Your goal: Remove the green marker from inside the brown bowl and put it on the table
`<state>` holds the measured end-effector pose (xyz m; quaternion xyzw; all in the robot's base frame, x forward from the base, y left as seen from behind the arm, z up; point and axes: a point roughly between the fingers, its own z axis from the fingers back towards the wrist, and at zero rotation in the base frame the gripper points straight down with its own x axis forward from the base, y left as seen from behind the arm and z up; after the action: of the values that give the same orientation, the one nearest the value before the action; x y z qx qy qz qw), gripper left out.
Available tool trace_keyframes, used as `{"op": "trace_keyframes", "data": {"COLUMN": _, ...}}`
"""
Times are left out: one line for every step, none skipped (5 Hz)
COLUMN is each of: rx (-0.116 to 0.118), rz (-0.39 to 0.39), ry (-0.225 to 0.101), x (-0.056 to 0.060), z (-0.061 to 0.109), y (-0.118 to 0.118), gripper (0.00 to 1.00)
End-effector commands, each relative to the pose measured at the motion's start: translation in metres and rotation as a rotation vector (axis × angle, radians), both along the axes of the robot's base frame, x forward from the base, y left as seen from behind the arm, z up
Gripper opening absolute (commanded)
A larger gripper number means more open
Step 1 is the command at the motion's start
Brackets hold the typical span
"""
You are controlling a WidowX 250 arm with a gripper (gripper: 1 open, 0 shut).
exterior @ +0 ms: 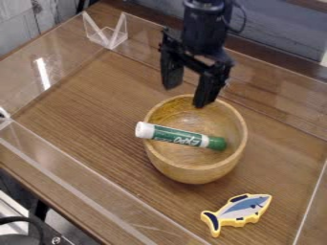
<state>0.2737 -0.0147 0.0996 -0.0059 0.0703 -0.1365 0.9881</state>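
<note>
The green marker (183,138) lies on its side inside the brown bowl (194,165), its white cap end pointing left over the bowl's rim. The bowl sits on the table (90,105), right of the middle. My gripper (186,83) hangs just above the far rim of the bowl, pointing down. It is open, its two black fingers spread apart with nothing between them. The fingertips stand a little behind and above the marker, not touching it.
A blue-and-yellow fish toy (238,212) lies on the table in front of the bowl to the right. Low clear acrylic walls (76,187) run round the table's edges. A clear angled piece (105,29) stands at the back left.
</note>
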Motion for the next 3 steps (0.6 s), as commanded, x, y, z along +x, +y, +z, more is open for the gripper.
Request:
{"op": "trace_keyframes", "data": {"rx": -0.010, "rz": -0.177, "ry": -0.075, "x": -0.002, "z": 0.011, "y": -0.008, "gripper": 1.00}}
{"op": "trace_keyframes", "data": {"rx": -0.017, "rz": -0.273, "ry": -0.078, "x": -0.004, "z": 0.007, "y": -0.016, "gripper": 1.00}}
{"op": "trace_keyframes", "data": {"rx": -0.020, "rz": -0.340, "ry": -0.086, "x": -0.005, "z": 0.001, "y": -0.022, "gripper": 1.00}}
